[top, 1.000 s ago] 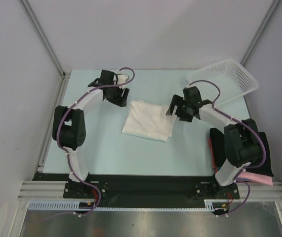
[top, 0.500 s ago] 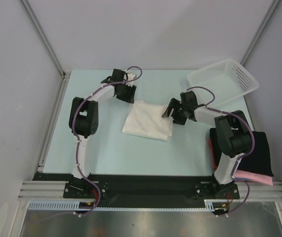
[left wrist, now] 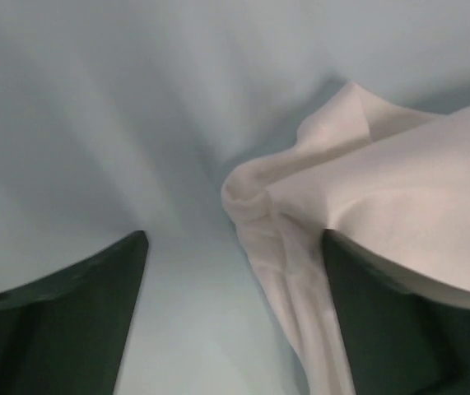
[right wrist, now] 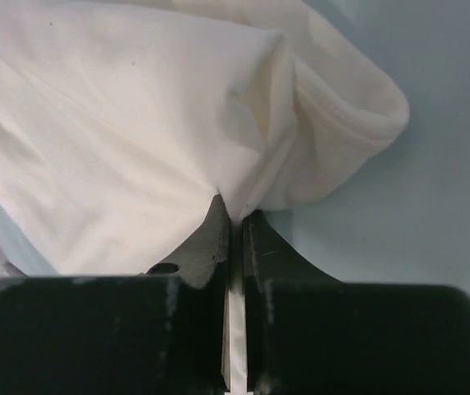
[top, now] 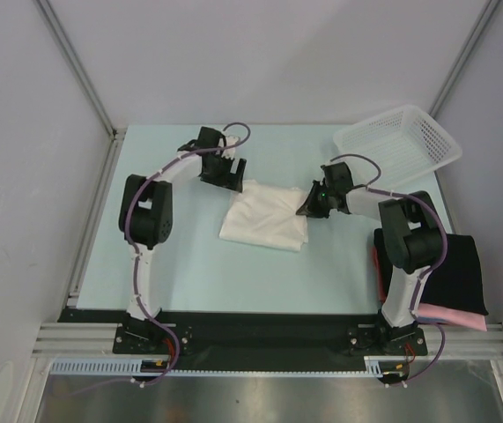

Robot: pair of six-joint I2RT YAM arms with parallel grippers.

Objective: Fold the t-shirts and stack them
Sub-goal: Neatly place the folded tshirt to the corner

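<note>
Right jaws clamped on white t-shirt (top: 264,216) edge (evidently to carry a fold); left jaws apart, straddling its far corner on the tabletop (top: 189,256), poised to pinch.

White links, black joints on left arm (top: 138,273) and right arm (top: 401,298); looping purple cables (top: 357,159).

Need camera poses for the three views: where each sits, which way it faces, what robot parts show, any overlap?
Top external: above and behind the robot, looking down and forward over the pale blue table; both arms show, with left gripper and right gripper.
Left wrist: on the left arm, facing down at the table between its own open dark fingers.
Right wrist: on the right arm, facing along its shut fingers, which pinch the plain white cloth t-shirt.
Shared: all three show that t-shirt.
</note>
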